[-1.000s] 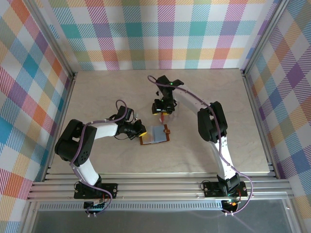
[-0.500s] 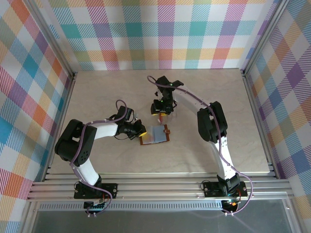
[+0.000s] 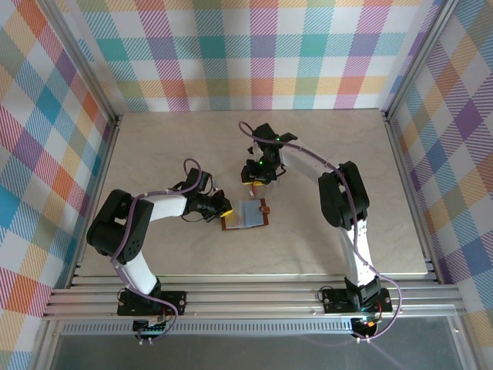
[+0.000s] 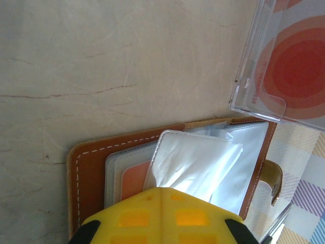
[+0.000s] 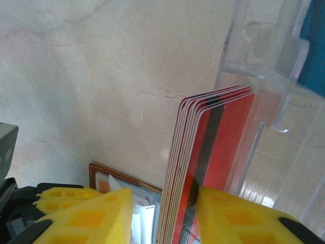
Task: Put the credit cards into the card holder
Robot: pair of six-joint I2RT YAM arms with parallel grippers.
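Right arm's elbow had swung outward over the past second and its wrist had edged back, while the left arm held its pose on the marble-patterned table [image 3: 154, 154]; the right gripper [image 5: 165, 203] straddled a stack of red credit cards [image 5: 213, 132] standing on edge against the clear plastic tray [image 5: 264, 76], one yellow finger touching the stack and a gap showing beside the other, so the jaws were not yet clamped; the left gripper [image 4: 161, 203] was closed, its tip over the clear pockets of the open brown card holder [image 4: 86, 168], though whether it pinched a sleeve could not be told; one orange-red card [image 4: 134, 178] already sat in a pocket, so the job looked barely begun, with the red stack still to be carried over; a teal shape [image 5: 312, 46], probably another card, lay behind the tray wall; that wall crowded the stack, and the loose sleeves could snag a card on entry.
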